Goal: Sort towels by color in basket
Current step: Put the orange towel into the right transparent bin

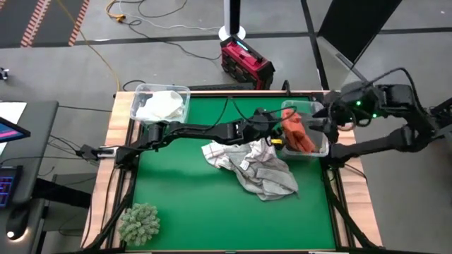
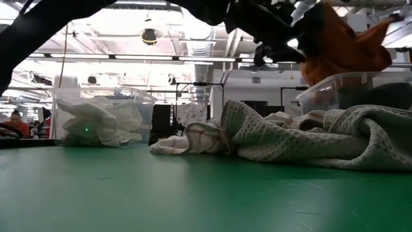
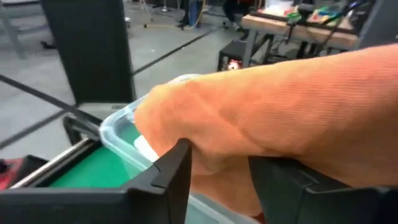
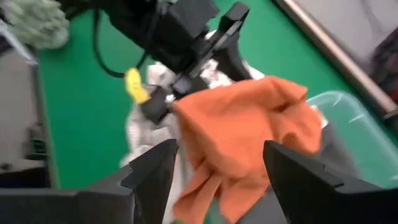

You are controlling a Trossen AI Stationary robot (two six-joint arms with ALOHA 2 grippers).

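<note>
**Orange towel held over the right-hand bin**

Left arm reaches across the green desk [image 1: 212, 204] from its left edge. Left hand [image 1: 274, 134] sits at the left rim of the clear bin on the right [image 1: 319, 149]. Its fingers are closed on an orange towel [image 1: 298, 132]; in the left wrist view the cloth [image 3: 280, 112] bulges over both dark fingers and drapes between them. From the right wrist camera the same towel [image 4: 249, 143] hangs from the left hand [image 4: 205, 56], partly over the bin's rim [image 4: 348, 118].

Right arm comes in from the desk's right side, bent back on itself. Right hand [image 1: 332, 116] hovers just beside the far corner of that bin. Its fingers stand wide apart and hold nothing, seen in its own wrist view [image 4: 217, 168].

Pile of light grey and checked white towels [image 1: 254, 166] lies mid-desk, touching the bin's left side. In the low view it spreads in front of the bin [image 2: 290, 135].

Second clear bin [image 1: 138, 95] at the far left corner holds white towels [image 1: 159, 107].

Fuzzy grey-green clump [image 1: 139, 222] at the near left corner, well apart from everything else.
</note>
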